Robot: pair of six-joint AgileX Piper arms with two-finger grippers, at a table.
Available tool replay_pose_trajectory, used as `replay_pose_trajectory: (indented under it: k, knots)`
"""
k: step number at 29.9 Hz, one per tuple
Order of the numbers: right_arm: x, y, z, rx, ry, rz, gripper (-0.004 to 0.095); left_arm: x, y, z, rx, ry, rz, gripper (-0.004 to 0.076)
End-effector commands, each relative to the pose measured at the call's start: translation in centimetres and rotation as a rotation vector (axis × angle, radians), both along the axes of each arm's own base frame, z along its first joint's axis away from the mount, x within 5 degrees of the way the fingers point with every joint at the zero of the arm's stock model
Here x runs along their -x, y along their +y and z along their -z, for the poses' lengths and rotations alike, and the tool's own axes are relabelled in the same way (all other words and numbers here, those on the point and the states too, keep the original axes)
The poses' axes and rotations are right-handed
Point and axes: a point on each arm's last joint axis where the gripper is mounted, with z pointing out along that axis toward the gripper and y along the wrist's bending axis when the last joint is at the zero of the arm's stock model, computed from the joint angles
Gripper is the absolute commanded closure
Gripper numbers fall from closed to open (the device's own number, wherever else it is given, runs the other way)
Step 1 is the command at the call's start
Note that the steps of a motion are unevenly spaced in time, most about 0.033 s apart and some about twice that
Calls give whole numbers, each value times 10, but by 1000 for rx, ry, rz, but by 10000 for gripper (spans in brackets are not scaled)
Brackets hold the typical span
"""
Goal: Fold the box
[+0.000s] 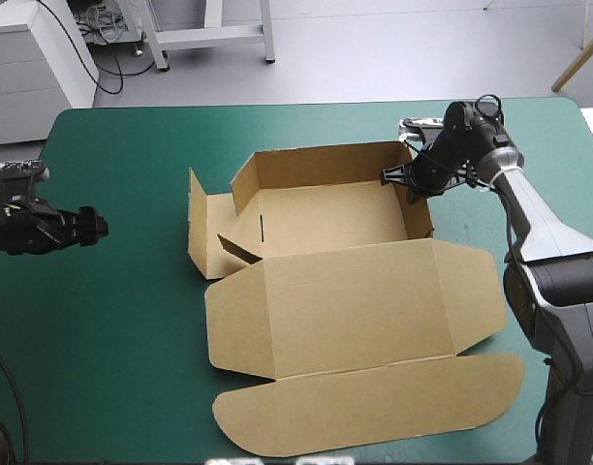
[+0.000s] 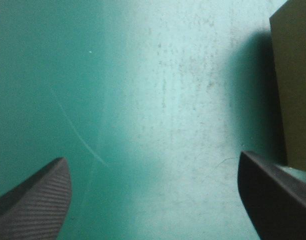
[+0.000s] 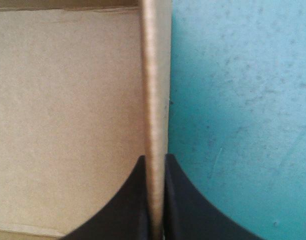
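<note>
Pinching right wall (image 1: 420, 221) of mid-table box (image 1: 345, 300) with right gripper (image 1: 410, 180). Hovering left gripper (image 1: 91, 225) wide open over teal-green cover (image 1: 122, 320), well left of loose left flap (image 1: 207, 237). Risking creasing that wall or dragging the whole box by pulling one-handed, nothing bracing the left side.

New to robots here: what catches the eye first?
The brown box at mid-table: walls raised on its far half, lid flat toward the near edge. The right gripper is shut on its right wall; the left gripper hangs open over the teal-green cover, left of the box.
</note>
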Motion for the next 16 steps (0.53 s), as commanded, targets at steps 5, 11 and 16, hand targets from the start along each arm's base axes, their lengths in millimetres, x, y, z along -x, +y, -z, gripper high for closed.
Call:
replay_pose_trajectory:
  k: [5, 11, 16]
  knots:
    - [32, -17, -92, -202, -210, 11, 927, -11, -10, -13, 169, -98, -17, 63]
    - [58, -20, -130, -197, -313, -19, 927, -16, -18, -19, 280, -171, 11, 63]
    - [76, -15, -152, -274, -363, -55, 927, -17, -23, -23, 335, -203, 43, 63]
